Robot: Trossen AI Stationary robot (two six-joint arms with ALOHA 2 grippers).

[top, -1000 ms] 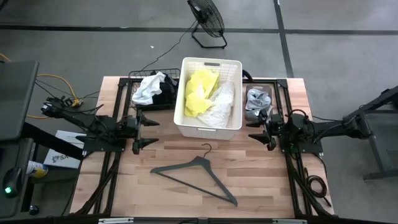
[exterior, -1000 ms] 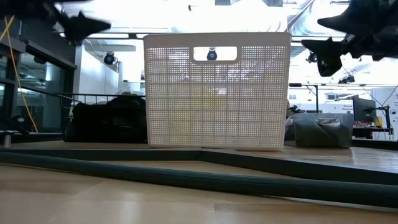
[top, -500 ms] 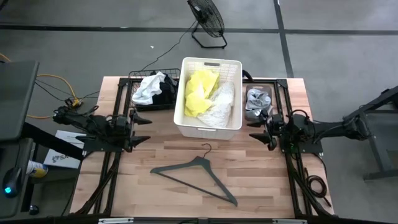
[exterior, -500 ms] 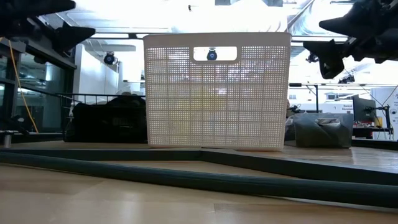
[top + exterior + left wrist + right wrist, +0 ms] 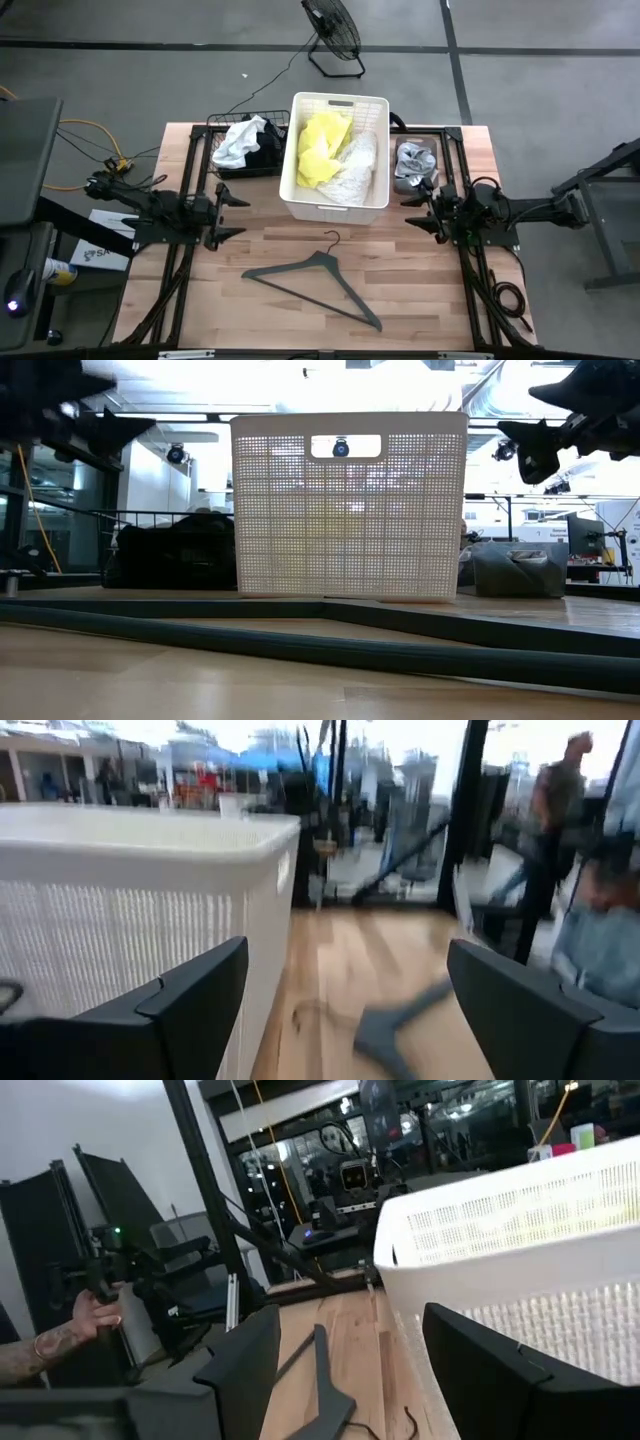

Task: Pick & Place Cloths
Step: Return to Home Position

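A pale wooden table, seen from above, carries a white slatted plastic basket at the middle of its far side. In front of that basket and apart from it, a dark grey plastic clothes hanger lies flat on the wood, its hook pointing towards the basket. The left gripper hangs above the table just beside the basket's left front corner, its two dark fingers spread wide with nothing between them. The right gripper hangs just beside the basket's right front corner, partly open and empty. Both grippers point inward at the basket. A black wire basket stands just beside the white basket's left wall, and a small black bin stands just beside its right wall. Inside the white basket, a large white lacy cloth fills the right half, and a neon yellow cloth is bunched against it in the left half. In the wire basket a crumpled white cloth lies touching a black cloth. The black bin holds small grey cloths.
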